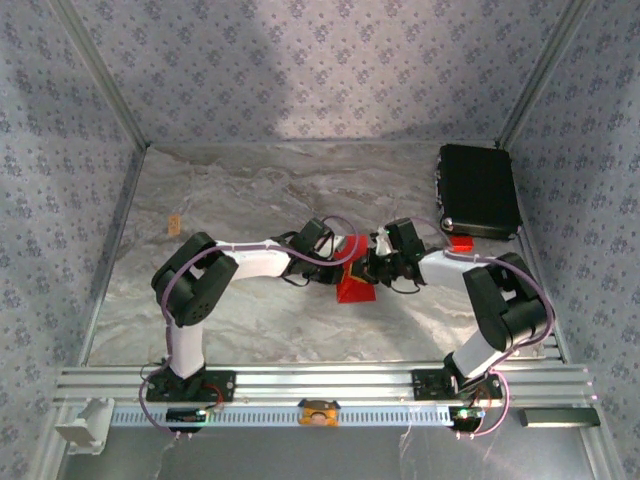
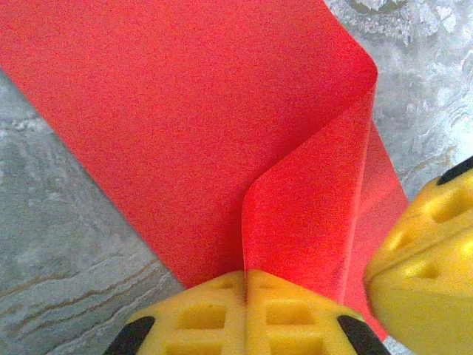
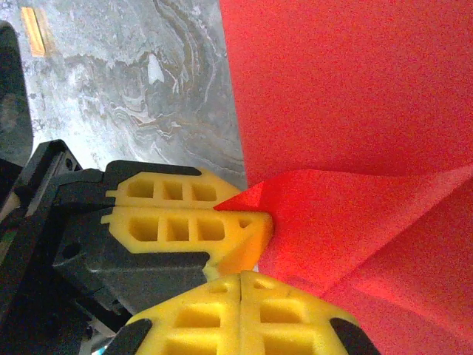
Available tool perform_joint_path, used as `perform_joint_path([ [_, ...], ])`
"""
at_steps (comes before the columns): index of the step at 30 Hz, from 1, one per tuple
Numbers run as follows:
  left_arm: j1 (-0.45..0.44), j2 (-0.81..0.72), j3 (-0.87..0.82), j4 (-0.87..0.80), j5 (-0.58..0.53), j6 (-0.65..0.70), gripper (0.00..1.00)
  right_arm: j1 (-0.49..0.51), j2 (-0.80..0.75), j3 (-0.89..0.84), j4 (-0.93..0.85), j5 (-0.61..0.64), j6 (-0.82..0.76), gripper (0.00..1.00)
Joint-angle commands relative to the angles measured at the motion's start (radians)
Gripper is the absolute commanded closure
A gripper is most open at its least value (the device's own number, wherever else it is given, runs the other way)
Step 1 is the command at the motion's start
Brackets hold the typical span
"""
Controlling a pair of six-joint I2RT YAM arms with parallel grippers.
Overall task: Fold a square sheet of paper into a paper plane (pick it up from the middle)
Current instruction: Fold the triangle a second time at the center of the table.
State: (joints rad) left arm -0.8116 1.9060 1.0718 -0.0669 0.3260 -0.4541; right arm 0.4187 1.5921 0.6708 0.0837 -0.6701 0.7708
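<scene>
The square sheet of paper [image 1: 356, 284] is bright red and lies partly folded at mid-table between both arms. In the left wrist view one flap [image 2: 310, 214] curls up off the flat sheet [image 2: 148, 111], and my left gripper [image 2: 245, 277] is shut on that flap's edge. From the right wrist camera the left gripper [image 3: 230, 208] pinches a pointed corner of the paper [image 3: 347, 222]. My right gripper [image 3: 242, 278] is shut just beside it, its tips against the paper's folded layers; no paper shows in its seam. A right finger [image 2: 425, 274] crowds the left wrist view.
A black case [image 1: 478, 190] lies at the back right, with a small chunky red piece [image 1: 460, 242] at its near edge. A small tan item [image 1: 173, 222] sits at the left. Patterned walls close in the marbled table [image 1: 250, 320].
</scene>
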Motion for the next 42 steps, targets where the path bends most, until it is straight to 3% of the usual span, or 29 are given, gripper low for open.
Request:
perform_joint_path([
  [1,-0.002,0.024,0.008,-0.008,0.012,0.009,0.95,0.009,0.033,0.038,0.037,-0.020,0.022,1.00],
  [14,-0.001,0.024,0.008,-0.015,0.014,0.014,0.95,-0.012,0.129,-0.002,0.055,0.008,0.019,1.00],
  [23,0.000,0.033,0.019,-0.036,0.017,0.018,0.95,-0.032,0.111,-0.033,0.086,-0.001,0.029,1.00],
  [33,0.000,0.036,0.028,-0.050,0.022,0.015,0.95,-0.075,0.063,0.064,-0.072,0.056,-0.048,1.00],
  [42,-0.001,0.036,0.028,-0.056,0.021,0.017,0.95,-0.107,0.138,-0.023,-0.022,0.103,-0.001,1.00],
])
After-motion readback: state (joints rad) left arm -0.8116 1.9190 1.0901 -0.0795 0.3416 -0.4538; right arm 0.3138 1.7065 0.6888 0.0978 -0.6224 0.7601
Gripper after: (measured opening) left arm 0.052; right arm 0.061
